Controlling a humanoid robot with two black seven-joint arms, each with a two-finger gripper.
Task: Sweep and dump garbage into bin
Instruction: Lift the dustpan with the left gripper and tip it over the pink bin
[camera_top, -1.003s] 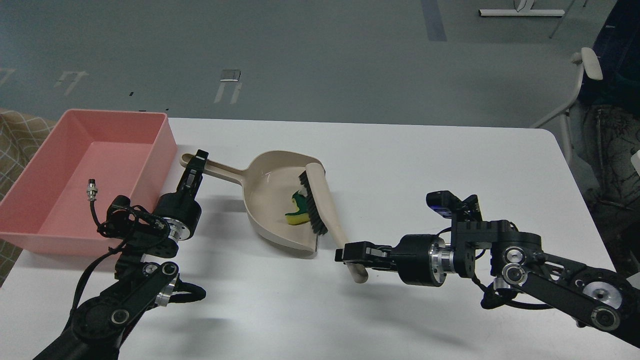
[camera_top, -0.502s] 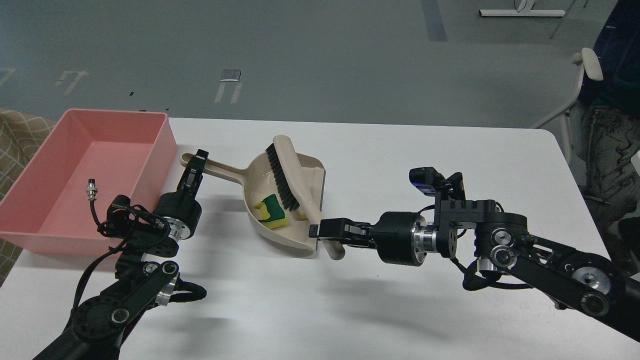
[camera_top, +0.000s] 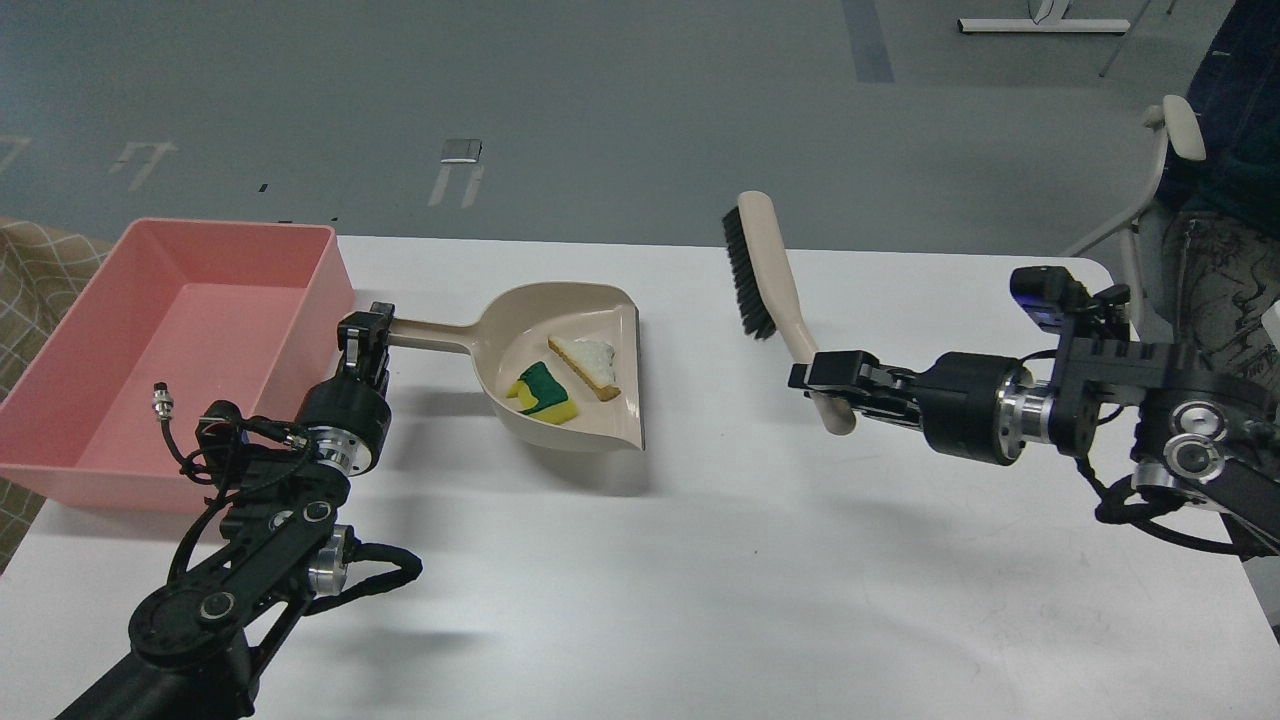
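The beige dustpan (camera_top: 600, 420) is raised a little above the white table (camera_top: 700, 600), casting a shadow beneath it. In it lie the yellow sponge piece with a dark green layer (camera_top: 541, 393) and the whitish, brown-edged bread wedge (camera_top: 588, 362). My left gripper (camera_top: 364, 338) is shut on the dustpan's handle (camera_top: 430, 337), just right of the salmon-pink bin (camera_top: 60, 470). My right gripper (camera_top: 822, 382) is shut on the beige brush's handle and holds the brush (camera_top: 764, 268) in the air, bristles facing left, well right of the dustpan.
The pink bin stands at the table's left edge and looks empty. A chair (camera_top: 1160, 170) and a seated person (camera_top: 1230, 250) are past the table's right corner. Grey floor lies beyond the far edge.
My right gripper pulled the brush out of the dustpan, up and far to the right. The dustpan rose and shifted a little; the sponge and the bread wedge now lie uncovered inside it.
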